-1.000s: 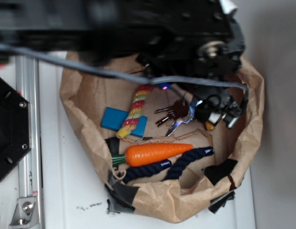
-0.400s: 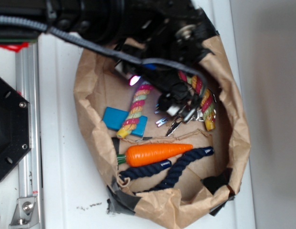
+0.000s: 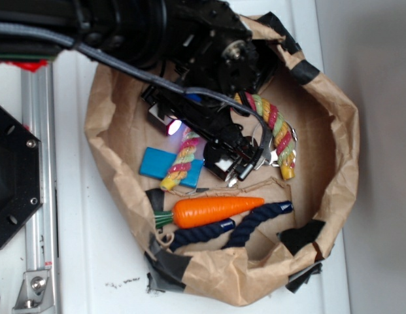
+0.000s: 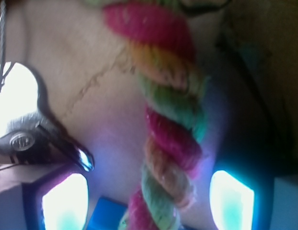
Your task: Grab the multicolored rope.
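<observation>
On the white worktop (image 3: 91, 261) sits a crumpled paper bag (image 3: 340, 170). Inside it, from the left: a blue block (image 3: 155, 163), the multicolored rope (image 3: 183, 160) arching behind the arm, then a toy carrot (image 3: 216, 210), keys (image 3: 245, 171) and a dark navy rope (image 3: 255, 222). The pincer (image 4: 146, 196) stands open and empty, its glowing fingers (image 4: 65, 201) straddling the rope's left leg. Closing off-centre might snag the nearby keys or let the rounded rope roll free.
</observation>
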Controlling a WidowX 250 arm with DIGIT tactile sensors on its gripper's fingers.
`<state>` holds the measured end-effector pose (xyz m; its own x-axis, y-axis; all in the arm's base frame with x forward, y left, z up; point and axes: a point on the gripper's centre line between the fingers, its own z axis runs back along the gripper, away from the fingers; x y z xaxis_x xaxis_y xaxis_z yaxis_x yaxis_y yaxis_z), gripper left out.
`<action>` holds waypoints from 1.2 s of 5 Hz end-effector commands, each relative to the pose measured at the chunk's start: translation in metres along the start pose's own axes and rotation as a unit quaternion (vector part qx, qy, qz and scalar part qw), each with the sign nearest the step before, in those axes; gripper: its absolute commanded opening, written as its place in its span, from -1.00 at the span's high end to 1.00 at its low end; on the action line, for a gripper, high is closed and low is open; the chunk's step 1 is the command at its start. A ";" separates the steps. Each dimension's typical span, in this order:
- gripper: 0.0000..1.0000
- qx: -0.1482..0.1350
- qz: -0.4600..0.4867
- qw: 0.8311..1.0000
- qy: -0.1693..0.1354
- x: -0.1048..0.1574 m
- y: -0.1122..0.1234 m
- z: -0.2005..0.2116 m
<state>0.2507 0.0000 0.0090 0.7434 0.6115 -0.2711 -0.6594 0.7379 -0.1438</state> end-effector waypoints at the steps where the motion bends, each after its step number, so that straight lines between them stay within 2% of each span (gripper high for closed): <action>1: 1.00 0.017 -0.027 0.999 -0.016 0.006 -0.004 -0.020; 2: 1.00 0.024 -0.043 0.998 -0.026 0.013 -0.012 -0.003; 3: 1.00 0.028 -0.112 0.989 -0.092 0.020 -0.023 0.052; 4: 1.00 0.000 -0.182 0.968 -0.175 0.016 -0.024 0.107; 5: 1.00 0.000 -0.210 0.960 -0.186 -0.001 -0.021 0.155; 6: 1.00 0.029 -0.271 0.942 -0.194 -0.025 -0.014 0.185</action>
<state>0.2598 0.0187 0.1729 0.9744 0.1899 0.1206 -0.1780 0.9786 -0.1028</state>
